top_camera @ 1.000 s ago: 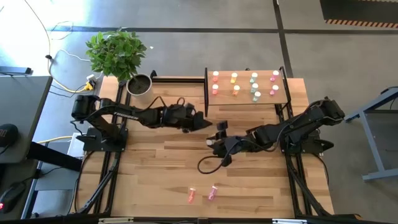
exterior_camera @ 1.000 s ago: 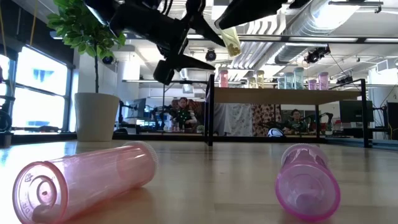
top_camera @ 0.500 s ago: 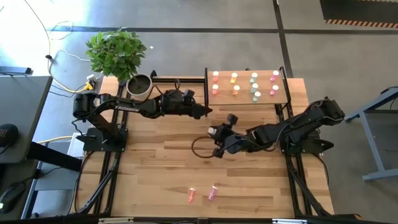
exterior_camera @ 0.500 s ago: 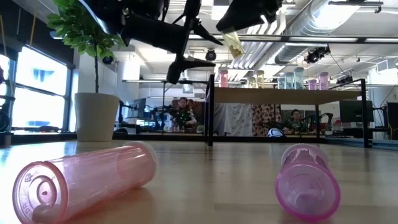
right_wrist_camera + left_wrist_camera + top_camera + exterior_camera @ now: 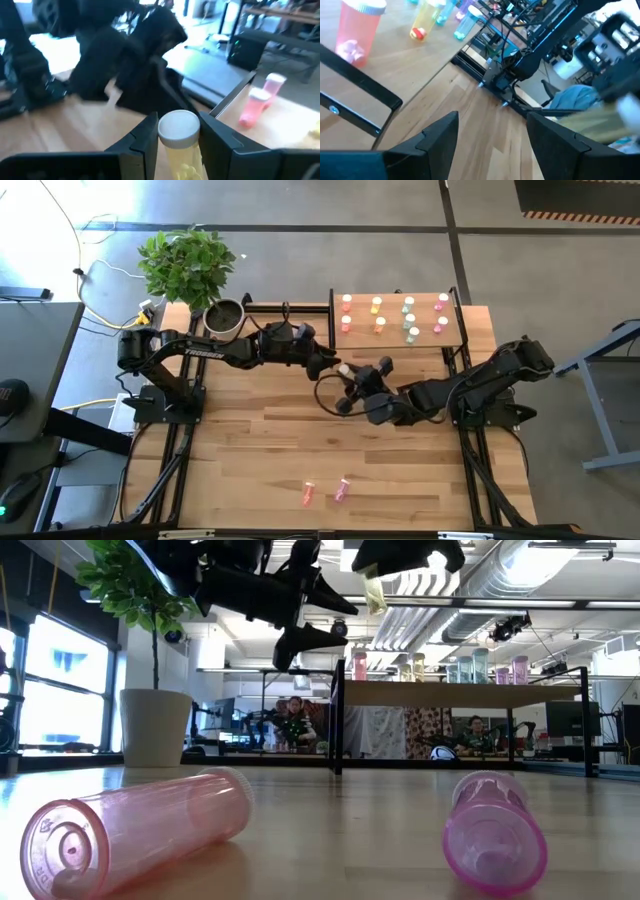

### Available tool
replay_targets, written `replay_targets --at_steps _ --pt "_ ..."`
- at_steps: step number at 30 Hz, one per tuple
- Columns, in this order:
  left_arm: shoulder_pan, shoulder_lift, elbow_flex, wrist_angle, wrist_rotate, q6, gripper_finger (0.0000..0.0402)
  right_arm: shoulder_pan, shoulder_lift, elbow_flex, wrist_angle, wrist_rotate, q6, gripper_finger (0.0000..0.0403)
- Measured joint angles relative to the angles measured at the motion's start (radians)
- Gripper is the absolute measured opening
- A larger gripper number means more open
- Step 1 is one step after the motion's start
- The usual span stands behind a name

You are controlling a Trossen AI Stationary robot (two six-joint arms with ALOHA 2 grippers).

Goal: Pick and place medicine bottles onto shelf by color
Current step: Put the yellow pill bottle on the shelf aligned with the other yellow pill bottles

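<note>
Your right claw (image 5: 345, 370) is closed on a pale yellow bottle (image 5: 178, 145) with a white cap, its two fingers (image 5: 141, 142) pressed against the bottle's sides just below the cap. In the high view that claw sits near the middle of the surface (image 5: 260, 450), at about 7 o'clock from the shelf (image 5: 395, 335). In the low view the yellow bottle (image 5: 374, 592) hangs tilted under the claw, well above the wood.

Your left claw (image 5: 328, 362) stands partly open and holds nothing; its wrist view shows bare wood between the two spread fingers (image 5: 437, 137). It sits just beside the right claw, on its 10 o'clock side, with the tips of the two nearly meeting. The left arm reaches out from the plant pot (image 5: 225, 315) side of the surface.

The shelf lies at about 1 o'clock from the surface's centre. Nine bottles stand on its board in four groups, from 9 o'clock to 3 o'clock: red-pink (image 5: 346, 313), yellow (image 5: 378, 313), pale green-white (image 5: 409, 318) and magenta (image 5: 441, 313).

Two more bottles lie on their sides near the surface's 6 o'clock edge, close to each other but apart: a red-pink bottle (image 5: 307, 494) and a magenta bottle (image 5: 341, 490). In the low view they lie large in the foreground, the red-pink one (image 5: 140, 830) with its base to the camera and the magenta one (image 5: 492, 830) pointing end-on.
</note>
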Motion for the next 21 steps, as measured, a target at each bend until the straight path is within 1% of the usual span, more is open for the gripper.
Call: replay_targets --at_steps 3,8,12,15,21 --pt "0.0 0.0 0.0 0.0 0.014 0.042 0.0223 0.0 -0.023 0.0 0.036 0.053 -0.027 0.0106" --pt "0.0 0.0 0.0 0.0 0.053 0.113 0.0223 0.0 -0.119 0.0 0.035 0.159 -0.088 0.0106" --pt "0.0 -0.017 -0.002 -0.008 0.052 0.176 0.0223 0.0 -0.215 0.0 0.034 0.195 -0.172 0.0106" --pt "0.0 -0.056 -0.002 -0.019 0.024 0.25 0.0223 0.0 -0.287 0.0 0.033 0.234 -0.239 0.0106" --pt "-0.018 -0.19 -0.002 -0.105 -0.12 0.413 0.0223 -0.004 -0.453 0.0 0.01 0.25 -0.323 0.0106"
